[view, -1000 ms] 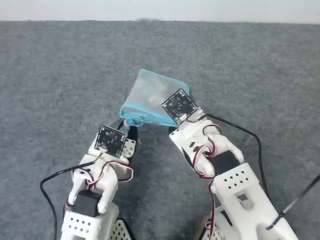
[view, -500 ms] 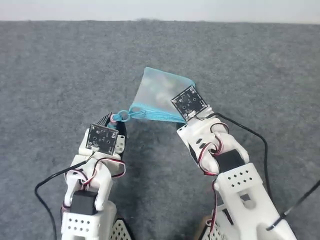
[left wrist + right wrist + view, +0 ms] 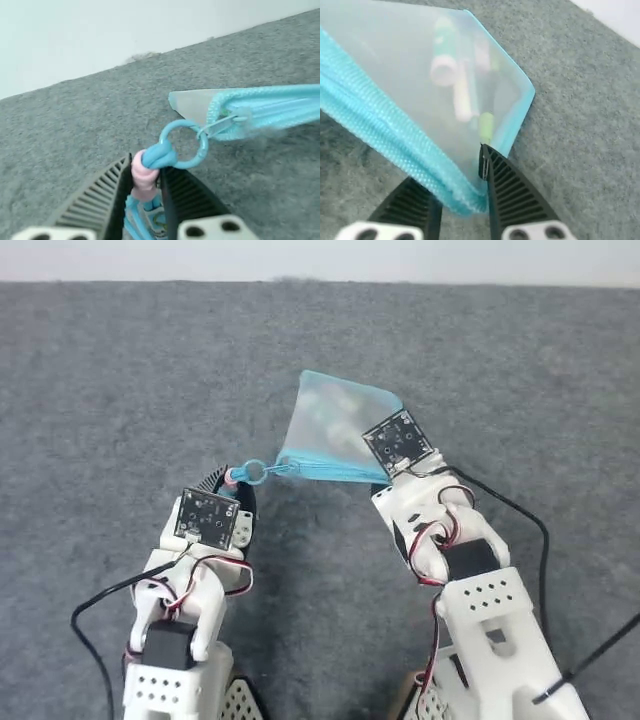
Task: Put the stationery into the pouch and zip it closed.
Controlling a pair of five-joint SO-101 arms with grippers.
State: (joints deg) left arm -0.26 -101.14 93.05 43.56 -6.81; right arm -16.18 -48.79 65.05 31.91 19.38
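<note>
The pouch [image 3: 335,425] stretches between the two arms over the grey table [image 3: 100,390]; whether it rests on the table or hangs just clear of it is hard to tell from above. In the high view the right gripper [image 3: 462,180] is hidden under its wrist's camera board [image 3: 400,441]; its own view shows the fingers pinched on the pouch's corner at the end of the zip [image 3: 385,135], one finger's tip tucked out of sight beneath the pouch. The stationery [image 3: 455,85] lies inside, seen through the cloudy wall as pale sticks, one green and white; what each piece is cannot be made out. From above those sticks are only faint smudges. The left gripper [image 3: 146,167] has its fingers closed narrow on a pink and blue knot at the base of the blue ring [image 3: 182,145]; the ring hooks to the zip's slider, which sits at the pouch's near end. The zip looks shut along the stretch in view; the rest runs past the frame's edge.
</note>
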